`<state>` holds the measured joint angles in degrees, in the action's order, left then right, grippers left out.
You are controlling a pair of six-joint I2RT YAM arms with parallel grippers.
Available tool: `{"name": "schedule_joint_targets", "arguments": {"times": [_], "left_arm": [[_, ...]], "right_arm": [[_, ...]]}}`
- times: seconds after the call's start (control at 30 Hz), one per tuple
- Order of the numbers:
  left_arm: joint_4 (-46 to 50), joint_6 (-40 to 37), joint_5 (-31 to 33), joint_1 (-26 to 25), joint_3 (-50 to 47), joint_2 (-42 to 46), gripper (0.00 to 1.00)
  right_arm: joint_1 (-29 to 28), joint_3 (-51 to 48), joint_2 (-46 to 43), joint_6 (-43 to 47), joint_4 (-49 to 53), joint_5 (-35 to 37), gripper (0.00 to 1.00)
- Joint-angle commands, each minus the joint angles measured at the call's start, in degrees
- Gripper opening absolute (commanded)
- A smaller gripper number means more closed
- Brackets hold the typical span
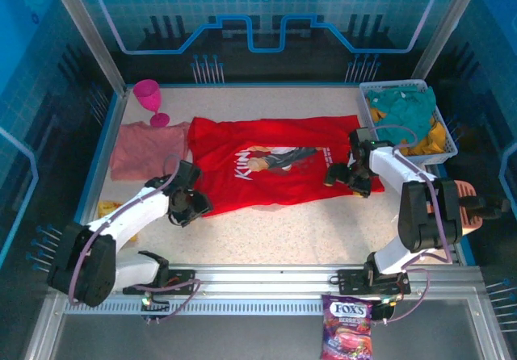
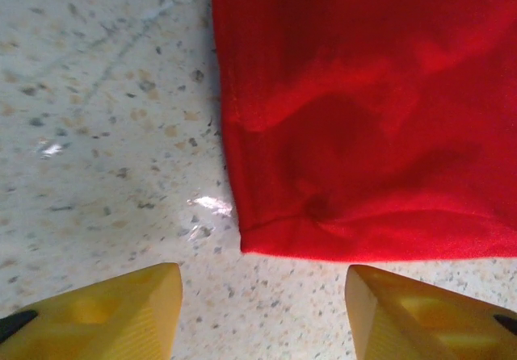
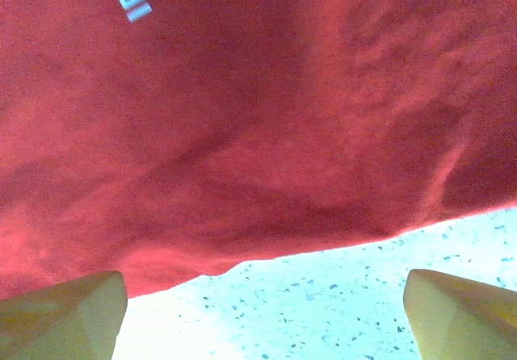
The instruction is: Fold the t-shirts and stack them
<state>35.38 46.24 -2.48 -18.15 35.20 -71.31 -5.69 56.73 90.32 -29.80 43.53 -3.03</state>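
Both my left jaws and right jaws stood open and empty at opposite ends of the red t-shirt [image 1: 275, 186], spread flat on the surface [image 1: 283, 232], seemingly poised for a fold.

Ahead of the right end effector [image 3: 265, 299], the red t-shirt [image 3: 242, 134] bears white letters, perhaps "IE"; in the top view its lettering begins "KIN". The candy bag [image 1: 347, 329] reads "FOX'S".
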Motion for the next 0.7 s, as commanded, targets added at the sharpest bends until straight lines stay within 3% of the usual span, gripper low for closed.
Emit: {"name": "schedule_joint_targets", "arguments": {"times": [0.0, 0.17, 0.47, 0.67], "left_arm": [[-7.26, 3.38, -3.93, 0.44, -2.37, -2.04, 0.53], [-11.84, 5.52, -4.96, -0.34, -3.9, -4.72, 0.47], [-13.93, 5.2, 1.95, -0.31, -2.25, -5.0, 0.32], [-15.19, 4.22, 1.51, -0.22, 0.8, -7.38, 0.34]], "right_arm": [[-0.6, 3.26, -0.35, -0.24, 1.53, 0.7, 0.9], [-0.34, 4.95, 0.64, -0.25, 1.12, 0.46, 0.89], [-0.2, 5.79, 0.73, 0.09, 0.77, -0.26, 0.89], [-0.2, 4.93, 0.46, 0.09, 0.22, -1.65, 0.88]]}}
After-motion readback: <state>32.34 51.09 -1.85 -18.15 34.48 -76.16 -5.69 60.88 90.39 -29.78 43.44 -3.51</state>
